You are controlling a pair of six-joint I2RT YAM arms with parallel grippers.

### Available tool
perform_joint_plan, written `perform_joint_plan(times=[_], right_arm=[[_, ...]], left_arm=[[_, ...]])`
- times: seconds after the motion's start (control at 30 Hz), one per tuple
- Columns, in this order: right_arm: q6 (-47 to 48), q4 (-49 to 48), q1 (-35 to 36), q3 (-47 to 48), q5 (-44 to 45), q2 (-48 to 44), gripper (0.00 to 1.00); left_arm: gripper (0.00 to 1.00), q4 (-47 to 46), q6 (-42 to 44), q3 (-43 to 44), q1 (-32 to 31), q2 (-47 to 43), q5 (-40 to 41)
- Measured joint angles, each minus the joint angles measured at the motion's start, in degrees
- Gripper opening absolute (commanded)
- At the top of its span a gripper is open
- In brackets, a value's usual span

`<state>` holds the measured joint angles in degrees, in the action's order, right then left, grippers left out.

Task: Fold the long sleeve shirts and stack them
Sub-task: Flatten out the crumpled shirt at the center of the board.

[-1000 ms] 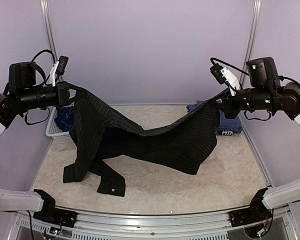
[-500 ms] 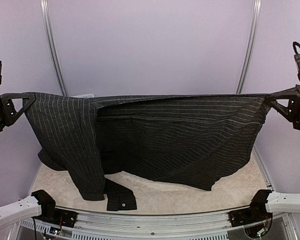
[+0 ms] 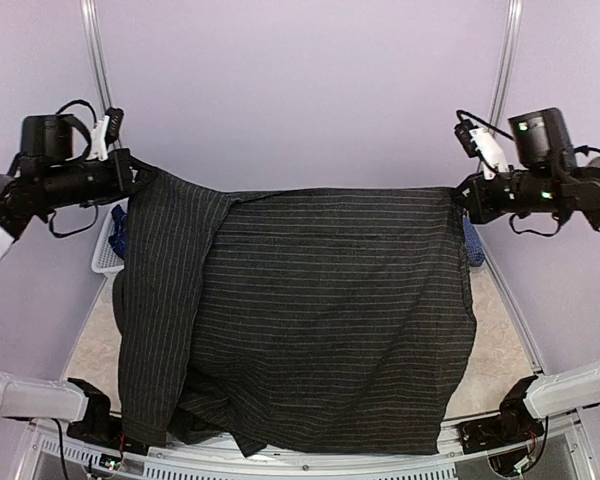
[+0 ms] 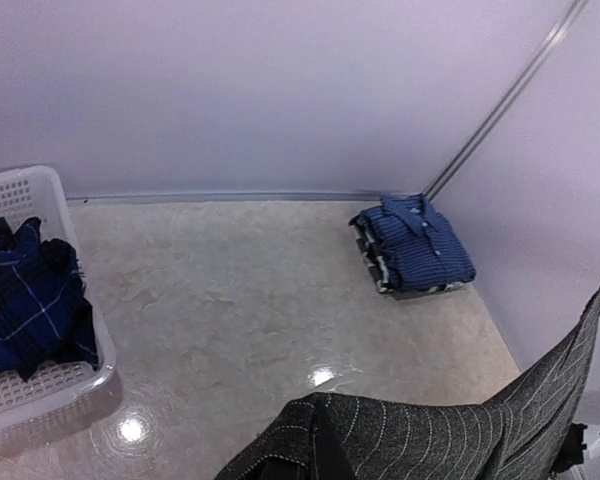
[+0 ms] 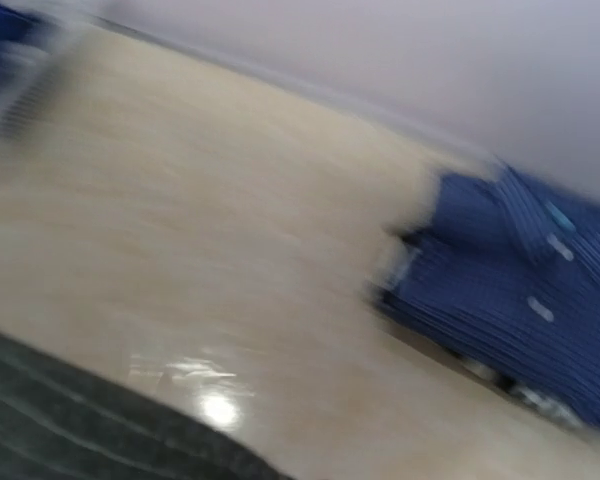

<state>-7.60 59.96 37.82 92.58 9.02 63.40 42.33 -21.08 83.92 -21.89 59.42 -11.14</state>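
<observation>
A black long sleeve shirt with thin pale pinstripes hangs spread in the air between both arms. My left gripper is shut on its upper left corner and my right gripper on its upper right corner. The top edge runs taut between them, and the lower edge reaches the table's near rail. A folded sleeve layer hangs down the left side. The left wrist view shows the pinstriped cloth bunched at the bottom, hiding the fingers. A folded blue striped shirt lies at the back right. The right wrist view is blurred.
A white lattice basket stands at the back left with a dark blue plaid shirt inside. The hanging shirt hides most of the beige tabletop from the top camera. Purple walls close in the back and sides.
Both arms have come down and inward from a high, wide hold. The black shirt now hangs flatter and lower, covering the table down to the near rail.
</observation>
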Motion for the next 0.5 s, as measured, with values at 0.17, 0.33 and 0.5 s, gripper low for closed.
perform_joint_plan(times=[0.17, 0.33, 0.5], right_arm=[[2.71, -12.0, -13.77, -8.44, -0.11, 16.41, 0.0], [6.58, -22.05, -19.04, -7.1, 1.84, 36.68, 0.0], [10.21, -28.17, -20.72, -1.07, 5.14, 50.93, 0.0]], left_arm=[[0.0, -8.76, -0.17, -5.46, 5.79, 18.36, 0.04], [0.0, -15.1, -1.31, -3.1, 6.54, 38.01, -0.44], [0.0, -21.68, -2.32, 5.73, 7.1, 55.74, -0.44]])
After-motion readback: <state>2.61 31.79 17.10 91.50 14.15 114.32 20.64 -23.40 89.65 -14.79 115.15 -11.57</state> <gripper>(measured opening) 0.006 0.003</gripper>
